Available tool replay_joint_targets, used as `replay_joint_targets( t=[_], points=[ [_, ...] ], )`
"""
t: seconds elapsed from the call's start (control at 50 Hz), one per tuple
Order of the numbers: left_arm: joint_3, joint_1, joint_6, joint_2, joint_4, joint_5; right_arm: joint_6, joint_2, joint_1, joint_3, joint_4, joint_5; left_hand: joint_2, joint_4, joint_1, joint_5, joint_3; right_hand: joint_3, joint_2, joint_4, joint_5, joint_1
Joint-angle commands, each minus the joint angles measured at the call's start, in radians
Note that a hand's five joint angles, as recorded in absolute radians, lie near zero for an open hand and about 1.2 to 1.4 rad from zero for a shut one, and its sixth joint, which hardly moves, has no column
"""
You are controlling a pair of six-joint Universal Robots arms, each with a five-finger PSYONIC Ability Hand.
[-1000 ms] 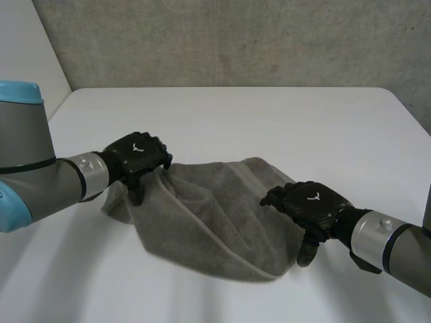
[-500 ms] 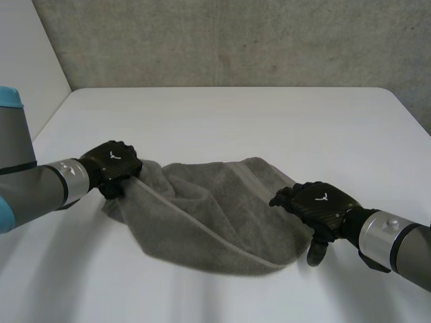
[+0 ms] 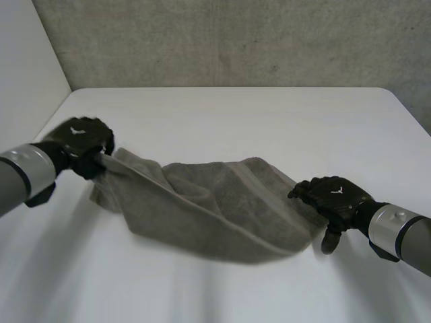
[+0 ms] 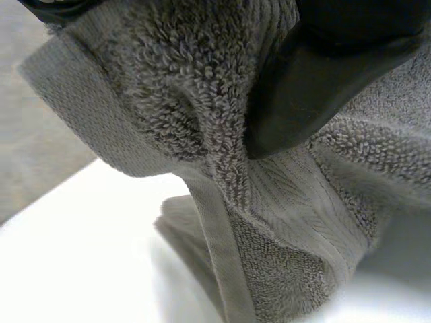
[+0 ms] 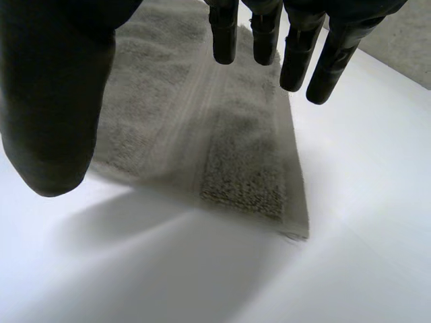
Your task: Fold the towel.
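A grey towel point(image 3: 215, 205) lies bunched across the middle of the white table point(image 3: 269, 121). My left hand point(image 3: 84, 142) is shut on the towel's left end and holds that end lifted off the table. In the left wrist view the thumb point(image 4: 316, 94) presses the terry cloth point(image 4: 188, 101) into the hand, and the hemmed edge hangs down from it. My right hand point(image 3: 333, 196) hovers open just above the towel's right end. In the right wrist view its fingers point(image 5: 269, 33) are straight above the towel's hemmed corner point(image 5: 249, 161), touching nothing.
A grey concrete wall point(image 3: 236, 40) stands behind the table. The table's far edge and right corner run along it. Bare tabletop lies in front of the towel and beyond it.
My left hand closed on the towel's left end and drew it out to the left, stretching the towel. My right hand slid right, off the cloth to its right end.
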Motion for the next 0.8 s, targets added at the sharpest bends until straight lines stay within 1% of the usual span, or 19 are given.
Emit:
replay_joint_targets(
  t=[0.02, 0.06, 0.1, 0.26, 0.42, 0.48, 0.52, 0.54, 0.58, 0.6, 0.62, 0.64, 0.66, 0.68, 0.72, 0.74, 0.76, 0.78, 0.8],
  points=[
    [-0.004, 0.065, -0.110, 0.006, 0.047, -0.006, -0.006, 0.031, 0.000, -0.002, -0.051, 0.000, 0.089, -0.054, 0.138, 0.098, -0.048, -0.047, 0.003, -0.076, 0.012, 0.012],
    [-0.019, 0.093, -0.145, 0.006, 0.056, -0.003, -0.006, 0.036, 0.000, -0.004, -0.056, 0.000, 0.089, -0.054, 0.138, 0.098, -0.048, -0.047, 0.035, -0.076, 0.044, 0.044],
    [-0.028, 0.102, -0.150, 0.006, 0.062, -0.003, -0.006, 0.042, 0.000, -0.004, -0.065, 0.000, 0.089, -0.054, 0.138, 0.098, -0.048, -0.047, 0.074, -0.076, 0.083, 0.083],
    [-0.036, 0.114, -0.154, 0.000, 0.078, -0.005, -0.001, 0.081, 0.004, -0.030, -0.094, 0.002, 0.089, -0.054, 0.138, 0.098, -0.048, -0.047, 0.121, -0.076, 0.130, 0.130],
    [-0.048, 0.122, -0.158, -0.005, 0.079, -0.003, 0.016, 0.139, 0.009, -0.077, -0.097, 0.003, 0.089, -0.054, 0.138, 0.098, -0.048, -0.047, 0.358, -0.076, 0.367, 0.367],
    [-0.057, 0.122, -0.156, -0.003, 0.082, -0.003, 0.016, 0.151, 0.011, -0.085, -0.097, 0.003, 0.089, -0.054, 0.138, 0.098, -0.048, -0.047, 0.388, -0.076, 0.397, 0.397],
    [-0.059, 0.121, -0.156, -0.003, 0.089, -0.003, 0.017, 0.179, 0.012, -0.103, -0.096, 0.008, 0.089, -0.054, 0.138, 0.098, -0.048, -0.047, 0.484, -0.076, 0.493, 0.493],
    [-0.060, 0.121, -0.156, -0.003, 0.093, -0.005, 0.017, 0.179, 0.012, -0.103, -0.096, 0.008, 0.089, -0.054, 0.138, 0.098, -0.048, -0.047, 0.485, -0.076, 0.494, 0.494],
    [-0.063, 0.121, -0.156, -0.003, 0.095, -0.005, 0.024, 0.202, 0.015, -0.119, -0.090, 0.005, 0.089, -0.054, 0.138, 0.098, -0.048, -0.047, 0.698, -0.076, 0.707, 0.707],
    [-0.066, 0.121, -0.156, -0.003, 0.095, -0.005, 0.024, 0.202, 0.015, -0.119, -0.090, 0.005, 0.089, -0.054, 0.138, 0.098, -0.048, -0.047, 0.699, -0.076, 0.708, 0.708],
    [-0.070, 0.121, -0.156, -0.002, 0.096, -0.003, 0.036, 0.206, 0.018, -0.126, -0.088, 0.005, 0.089, -0.054, 0.138, 0.098, -0.048, -0.047, 0.856, -0.076, 0.865, 0.865],
    [-0.070, 0.121, -0.156, -0.002, 0.096, -0.003, 0.036, 0.206, 0.018, -0.127, -0.088, 0.005, 0.089, -0.054, 0.138, 0.098, -0.048, -0.047, 0.858, -0.076, 0.867, 0.867],
    [-0.071, 0.121, -0.156, -0.002, 0.096, -0.003, 0.056, 0.206, 0.018, -0.137, -0.085, 0.006, 0.089, -0.054, 0.138, 0.098, -0.048, -0.047, 1.061, -0.076, 1.070, 1.070],
    [-0.073, 0.121, -0.156, 0.001, 0.098, -0.003, 0.080, 0.199, 0.018, -0.149, -0.079, 0.006, 0.089, -0.054, 0.138, 0.098, -0.048, -0.047, 1.149, -0.076, 1.158, 1.158],
    [-0.076, 0.121, -0.156, 0.007, 0.098, -0.003, 0.106, 0.184, 0.009, -0.159, -0.068, 0.006, 0.089, -0.054, 0.138, 0.098, -0.048, -0.047, 1.150, -0.076, 1.159, 1.159],
    [-0.076, 0.121, -0.156, 0.008, 0.098, -0.003, 0.129, 0.150, -0.002, -0.166, -0.051, 0.005, 0.089, -0.054, 0.138, 0.098, -0.048, -0.047, 1.150, -0.076, 1.159, 1.159],
    [-0.080, 0.119, -0.158, 0.012, 0.098, 0.000, 0.129, 0.150, -0.002, -0.166, -0.051, 0.005, 0.089, -0.054, 0.138, 0.098, -0.048, -0.047, 1.150, -0.076, 1.159, 1.159],
    [-0.088, 0.118, -0.158, 0.024, 0.098, 0.003, 0.146, 0.101, -0.024, -0.171, -0.034, 0.000, 0.089, -0.054, 0.138, 0.098, -0.048, -0.047, 1.150, -0.076, 1.159, 1.159],
    [-0.088, 0.117, -0.158, 0.024, 0.098, 0.003, 0.146, 0.101, -0.025, -0.171, -0.034, 0.000, 0.089, -0.054, 0.138, 0.098, -0.048, -0.047, 1.150, -0.076, 1.159, 1.159]
  ],
)
